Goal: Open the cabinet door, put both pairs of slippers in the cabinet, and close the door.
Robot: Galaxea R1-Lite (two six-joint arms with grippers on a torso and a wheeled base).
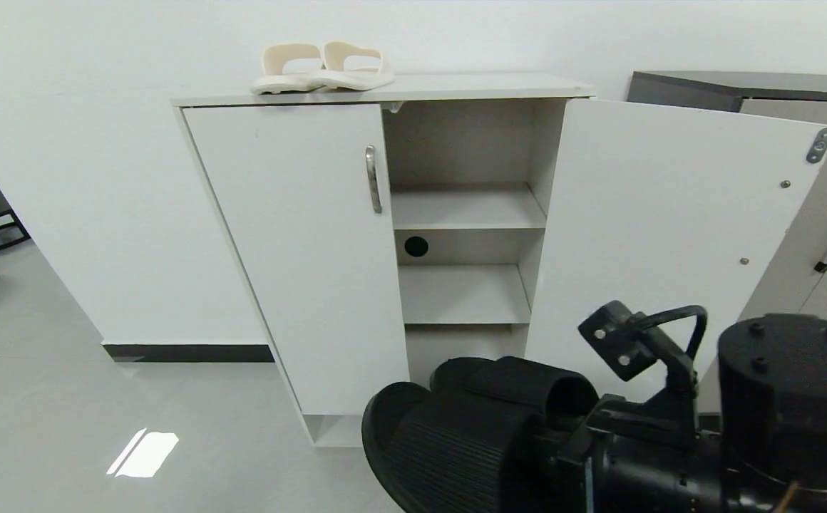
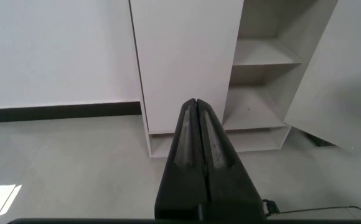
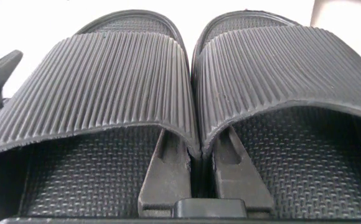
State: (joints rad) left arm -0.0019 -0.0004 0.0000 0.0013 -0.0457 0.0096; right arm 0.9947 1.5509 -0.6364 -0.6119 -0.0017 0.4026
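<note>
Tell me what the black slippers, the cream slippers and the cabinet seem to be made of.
Black slippers: moulded rubber or foam, matte; ribbed straps, pebbled footbeds. Cream slippers: probably similar soft foam, smooth and matte, thick rounded edges. Cabinet: likely white laminated board, flat satin faces; its handle looks like brushed metal.

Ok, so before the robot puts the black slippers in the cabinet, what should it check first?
1. Right cabinet door open: ok.
2. Middle shelf has room for a pair: ok.
3. Black slippers clamped together by the right gripper, one finger inside each: ok.
4. Grip firm enough for the carry: cannot tell.
5. Left gripper shut, holding nothing, out of the opening's way: ok.
6. Cream slippers put away: not ok, they lie on the cabinet top.
</note>
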